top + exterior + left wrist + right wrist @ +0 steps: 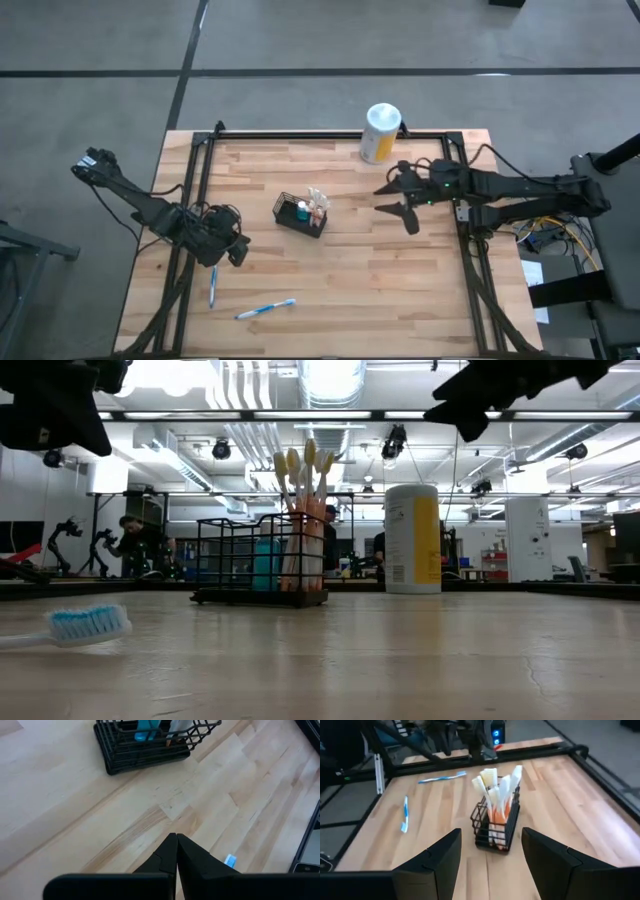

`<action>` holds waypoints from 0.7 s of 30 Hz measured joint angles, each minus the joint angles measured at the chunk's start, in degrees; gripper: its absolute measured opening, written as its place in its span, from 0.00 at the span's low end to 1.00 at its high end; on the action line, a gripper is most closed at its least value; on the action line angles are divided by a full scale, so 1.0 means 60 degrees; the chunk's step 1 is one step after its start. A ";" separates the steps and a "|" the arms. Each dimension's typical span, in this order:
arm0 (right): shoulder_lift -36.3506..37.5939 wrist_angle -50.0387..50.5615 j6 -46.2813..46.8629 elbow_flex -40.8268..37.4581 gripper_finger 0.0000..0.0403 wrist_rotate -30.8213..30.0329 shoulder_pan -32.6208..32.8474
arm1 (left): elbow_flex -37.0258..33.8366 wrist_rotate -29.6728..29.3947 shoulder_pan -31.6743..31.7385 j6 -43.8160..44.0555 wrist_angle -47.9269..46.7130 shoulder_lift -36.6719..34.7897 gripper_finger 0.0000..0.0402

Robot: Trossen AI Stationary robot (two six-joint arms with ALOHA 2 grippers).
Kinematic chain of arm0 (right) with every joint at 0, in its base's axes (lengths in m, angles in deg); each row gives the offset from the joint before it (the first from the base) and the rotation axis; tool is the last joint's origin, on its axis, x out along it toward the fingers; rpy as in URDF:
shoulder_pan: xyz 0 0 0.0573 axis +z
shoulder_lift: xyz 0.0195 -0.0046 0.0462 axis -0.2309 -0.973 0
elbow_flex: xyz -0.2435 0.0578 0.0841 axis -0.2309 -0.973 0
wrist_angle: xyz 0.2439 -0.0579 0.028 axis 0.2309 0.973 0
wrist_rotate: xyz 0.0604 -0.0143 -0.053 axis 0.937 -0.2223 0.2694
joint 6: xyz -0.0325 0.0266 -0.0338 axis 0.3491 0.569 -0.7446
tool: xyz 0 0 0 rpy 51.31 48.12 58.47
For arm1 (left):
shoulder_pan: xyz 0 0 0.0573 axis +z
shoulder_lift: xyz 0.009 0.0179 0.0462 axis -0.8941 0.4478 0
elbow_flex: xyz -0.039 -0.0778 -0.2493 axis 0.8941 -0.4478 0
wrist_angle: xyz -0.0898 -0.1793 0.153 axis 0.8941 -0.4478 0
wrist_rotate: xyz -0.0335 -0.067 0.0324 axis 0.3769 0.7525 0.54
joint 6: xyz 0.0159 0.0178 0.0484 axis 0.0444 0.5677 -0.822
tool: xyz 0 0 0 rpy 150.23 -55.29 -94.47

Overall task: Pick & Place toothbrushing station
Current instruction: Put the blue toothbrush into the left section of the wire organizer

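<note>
The toothbrushing station [301, 214] is a small black wire basket that stands on its base at the table's middle. It also shows in the low view [260, 560], the left wrist view [145, 750] and the right wrist view [492, 827]. Several pale-headed toothbrushes [496, 785] and a teal item [266, 560] stand upright in it. My right gripper [380, 198] hovers open to the basket's right, pointing at it, clear of it [491, 834]. My left gripper [241, 254] is shut on nothing, above the table near its left edge [175, 837].
Two blue-and-white toothbrushes lie flat near the front left, one [213, 286] beside my left gripper and one [266, 309] nearer the front edge. A white-and-yellow canister [380, 132] stands at the far edge. A black frame [470, 250] runs round the table.
</note>
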 joint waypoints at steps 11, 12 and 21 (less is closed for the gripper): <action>0.1808 -0.1787 0.0159 -0.2229 0.50 -0.0301 0.0006 | 0.0000 0.0000 0.0000 0.0064 -0.0001 0.0000 0.02; 0.1953 -0.2046 -0.0024 -0.2434 0.50 -0.0289 0.0006 | 0.0000 0.0000 0.0000 0.0064 -0.0003 0.0000 0.02; 0.3298 -0.2602 0.0182 -0.3866 0.50 -0.0776 -0.0001 | -0.0004 0.0000 0.0000 0.0025 -0.0004 0.0000 0.02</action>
